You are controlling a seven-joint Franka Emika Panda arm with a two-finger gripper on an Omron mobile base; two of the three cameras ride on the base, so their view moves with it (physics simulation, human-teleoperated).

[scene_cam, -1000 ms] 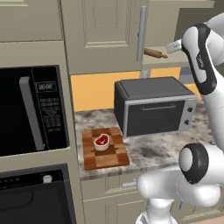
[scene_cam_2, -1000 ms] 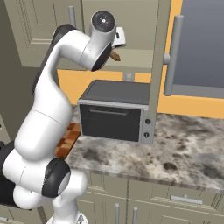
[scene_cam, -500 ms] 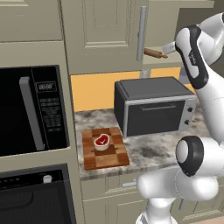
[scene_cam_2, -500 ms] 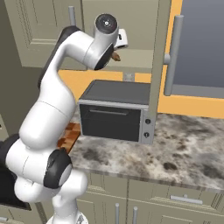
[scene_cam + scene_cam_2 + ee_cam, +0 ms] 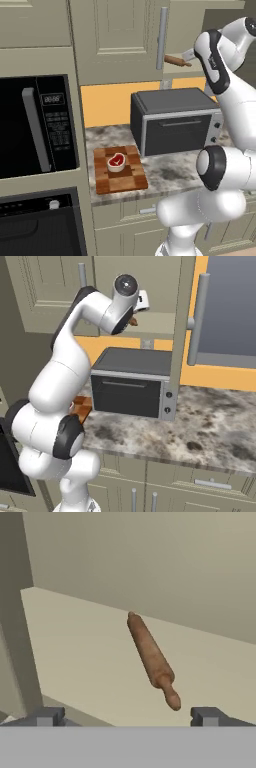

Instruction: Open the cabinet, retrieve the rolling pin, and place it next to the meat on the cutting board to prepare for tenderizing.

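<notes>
The rolling pin [image 5: 151,657] lies on the shelf [image 5: 85,662] of the open beige cabinet [image 5: 115,35], one knobbed end pointing toward me. My gripper [image 5: 127,716] is open and just short of that end, with nothing between its fingertips [image 5: 50,716]. In the left base view the rolling pin [image 5: 175,61] pokes out beside the door's silver handle [image 5: 162,37], with my gripper [image 5: 190,54] at its right end. Down on the counter the meat [image 5: 116,161] rests on the checkered cutting board [image 5: 125,179].
A dark toaster oven [image 5: 175,120] stands under the cabinet, right of the board. The swung-out cabinet door [image 5: 182,331] with its bar handle [image 5: 199,316] stands right of my arm. A black microwave [image 5: 35,125] sits in the tall unit at left. Marbled counter [image 5: 210,421] stretches right.
My arm has leaned a little further left toward the cabinet opening. The rolling pin has stayed on the shelf.
</notes>
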